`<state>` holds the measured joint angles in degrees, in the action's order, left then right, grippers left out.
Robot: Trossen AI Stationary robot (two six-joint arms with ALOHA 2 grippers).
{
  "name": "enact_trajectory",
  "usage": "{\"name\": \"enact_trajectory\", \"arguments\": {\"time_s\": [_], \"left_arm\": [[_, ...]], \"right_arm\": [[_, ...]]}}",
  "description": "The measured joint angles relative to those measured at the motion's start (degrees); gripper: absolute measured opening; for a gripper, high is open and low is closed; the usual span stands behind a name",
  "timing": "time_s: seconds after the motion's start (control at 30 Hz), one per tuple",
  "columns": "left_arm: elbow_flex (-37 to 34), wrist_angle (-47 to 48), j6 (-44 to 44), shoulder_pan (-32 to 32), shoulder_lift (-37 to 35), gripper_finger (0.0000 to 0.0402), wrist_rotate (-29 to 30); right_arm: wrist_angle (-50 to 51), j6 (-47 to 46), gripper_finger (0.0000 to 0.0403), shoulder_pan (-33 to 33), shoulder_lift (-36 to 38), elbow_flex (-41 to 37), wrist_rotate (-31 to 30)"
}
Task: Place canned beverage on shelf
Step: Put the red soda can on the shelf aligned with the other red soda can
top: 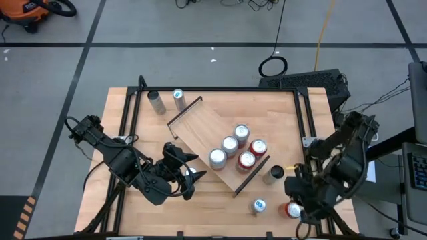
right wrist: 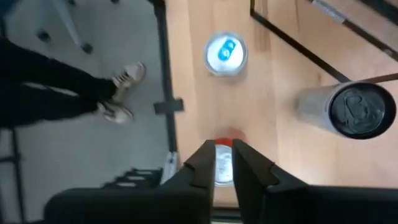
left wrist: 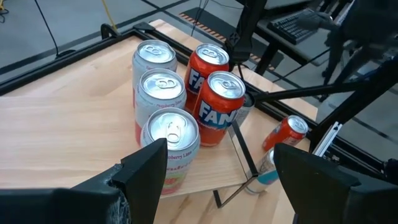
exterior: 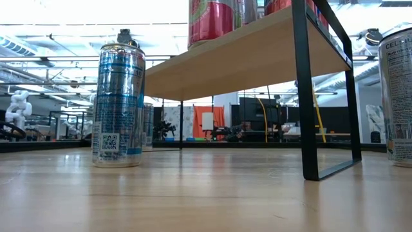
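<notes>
The shelf (top: 200,127), a light-wood board with black end rails, stands slantwise on the table's middle. It carries three silver cans (top: 229,145) and two red cans (top: 251,154). My left gripper (top: 193,175) is open and empty at the shelf's near left side. In its wrist view (left wrist: 214,168) the nearest silver can (left wrist: 169,140) stands just beyond the fingers. My right gripper (top: 293,210) is over a red can (top: 291,209) at the table's near right corner, pointing down. Its fingers stand close together, and the can's silver top (right wrist: 222,167) shows in the narrow gap. My right gripper points down over the red can's top (right wrist: 229,134). Its own fingers hide most of the can, and they do not touch it. The can stands on the table.
A blue-topped can (top: 258,205) and a dark-topped can (top: 275,173) stand on the table near my right gripper. Two more cans (top: 156,102) stand at the far left. A person's legs (right wrist: 62,81) show on the floor beside the table's edge.
</notes>
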<state>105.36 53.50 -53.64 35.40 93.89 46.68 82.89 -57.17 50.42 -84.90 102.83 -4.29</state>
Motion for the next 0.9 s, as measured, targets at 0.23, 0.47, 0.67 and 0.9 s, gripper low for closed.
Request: {"name": "enact_trajectory", "arguments": {"time_s": [0.23,0.47,0.67,0.9], "left_arm": [[0.00,-0.69,-0.09,-0.02,0.00,0.0293,0.01],[0.00,-0.66,-0.23,-0.02,0.00,0.0293,-0.51],[0.00,-1.21,-1.65,-0.02,0.16,0.0293,-2.09],[0.02,-2.09,-1.63,-0.02,0.28,0.0293,-2.08]], "right_arm": [[-7.59,2.33,0.0129,5.15,-0.04,-9.69,1.64],[-15.87,-5.09,0.0242,10.05,-0.07,-17.26,0.69],[-15.87,-12.41,0.0333,13.38,-0.07,-20.33,-4.79],[-17.15,-16.34,0.0390,13.83,-0.07,-25.97,-4.47]]}}
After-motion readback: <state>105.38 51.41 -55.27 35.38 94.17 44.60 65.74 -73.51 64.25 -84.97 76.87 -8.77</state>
